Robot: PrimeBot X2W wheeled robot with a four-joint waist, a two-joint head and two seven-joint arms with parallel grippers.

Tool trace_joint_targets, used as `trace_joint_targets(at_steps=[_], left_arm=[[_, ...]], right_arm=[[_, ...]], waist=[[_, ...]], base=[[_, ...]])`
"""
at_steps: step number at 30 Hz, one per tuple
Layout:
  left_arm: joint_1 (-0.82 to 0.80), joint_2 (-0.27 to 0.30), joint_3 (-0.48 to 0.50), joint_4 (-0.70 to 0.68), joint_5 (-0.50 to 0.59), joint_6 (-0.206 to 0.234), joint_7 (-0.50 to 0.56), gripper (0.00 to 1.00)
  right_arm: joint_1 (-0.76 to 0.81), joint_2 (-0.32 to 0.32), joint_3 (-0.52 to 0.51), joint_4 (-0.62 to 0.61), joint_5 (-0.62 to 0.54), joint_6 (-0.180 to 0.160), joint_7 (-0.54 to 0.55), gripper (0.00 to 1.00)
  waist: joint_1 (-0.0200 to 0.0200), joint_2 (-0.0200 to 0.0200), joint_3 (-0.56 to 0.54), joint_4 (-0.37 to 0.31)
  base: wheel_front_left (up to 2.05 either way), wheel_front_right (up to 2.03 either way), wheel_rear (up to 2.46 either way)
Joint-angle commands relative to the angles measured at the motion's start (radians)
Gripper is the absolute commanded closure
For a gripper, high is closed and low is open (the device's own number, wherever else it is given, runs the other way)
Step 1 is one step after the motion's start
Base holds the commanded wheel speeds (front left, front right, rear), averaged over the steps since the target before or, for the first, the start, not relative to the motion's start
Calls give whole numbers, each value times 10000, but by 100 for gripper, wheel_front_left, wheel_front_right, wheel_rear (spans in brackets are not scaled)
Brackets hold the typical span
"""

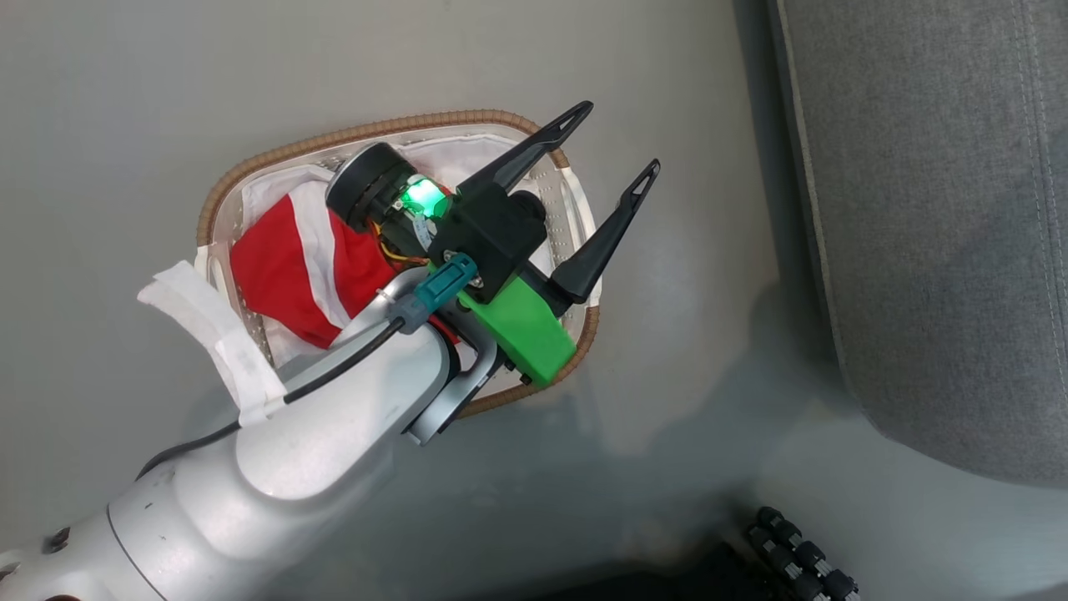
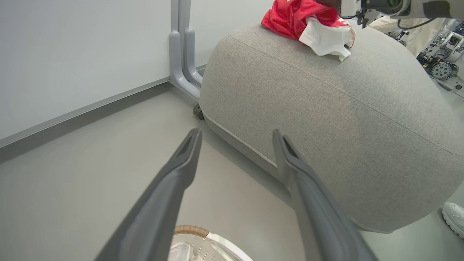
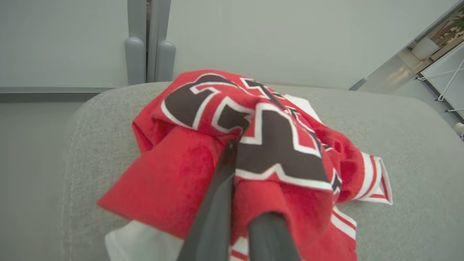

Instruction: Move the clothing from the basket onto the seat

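Head view: closest in, pale left forearm [image 1: 317, 434] rising from the lower left corner toward the seat [image 1: 934, 209]. At its end, left gripper [image 1: 617, 138], dark fingers spread wide with nothing between them, hovering over the end of the basket [image 1: 275, 159] nearer the seat. Basket on the grey floor [image 1: 125, 100], left of the seat and apart from it. Inside, a red garment [image 1: 284, 267] with a white stripe, bunched at the end farther from the seat, on a white liner sheet [image 1: 209, 317].

Left wrist view: left gripper [image 2: 236, 133] splayed wide and empty, pointing at the rounded side of the seat [image 2: 326, 108]. Sliver of basket [image 2: 190, 230] rim at the bottom edge, short of the seat. On top of the seat, near its far edge, red and white jersey [image 2: 297, 18] in a heap. White shoe [image 2: 455, 217] on the floor by the seat's lower right.

Right wrist view: right gripper [image 3: 237, 159] closed, pressed into red jersey [image 3: 174, 181] cloth, one finger draped in fabric. Jersey crumpled on top of the seat [image 3: 417, 152], black lettering edged in white facing up. Beyond the seat, grey post [image 3: 150, 43] against a pale wall.
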Motion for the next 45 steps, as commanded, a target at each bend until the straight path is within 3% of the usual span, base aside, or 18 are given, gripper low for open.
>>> trace_joint_targets(at_steps=[1, 2, 3, 15, 23, 30, 38, 45], left_arm=[[16, 120, -8, -37, 93, 86, 13, 0], [34, 123, -5, -39, 74, 100, 23, 0], [71, 153, 8, -26, 39, 92, 15, 0], [810, 320, 275, 252, -524, 346, -476, 0], [1565, 333, 702, 691, -987, 528, -1071, 0], [2402, 226, 1307, 1178, -1303, 606, -1391, 0], [3921, 204, 2976, 1330, -972, 837, -1440, 0], [5646, 21, 4757, 1254, -409, 679, -1444, 0]], right_arm=[[106, 56, 20, 116, 29, -14, -153, 91], [138, 136, 24, 213, 103, -14, -212, 58], [233, 270, 83, 349, 163, -14, -272, 0], [1739, 845, 1722, 329, 1373, -14, -958, 0], [2916, 426, 2557, -816, 2211, -14, -1310, 0], [3525, 289, 2805, -1985, 2269, -14, -1510, 0], [4834, 1099, 2304, -3014, 1850, -14, -1670, 0], [6567, 2290, 1623, -4175, 1174, -14, -1697, 0]], waist=[[-2, -1, -5, -83], [-2, -1, -38, -118], [-2, -1, -103, -173], [-2, -1, -1360, -621], [-2, -1, -2584, -570], [-2, -1, -3854, -40], [-2, -1, -5110, 753], [-2, -1, -5814, 1272]], base=[[0, 0, 0], [0, 0, 0], [0, 0, 0], [0, 0, 0], [0, 0, 0], [0, 0, 0], [0, 0, 0], [0, 0, 0]])
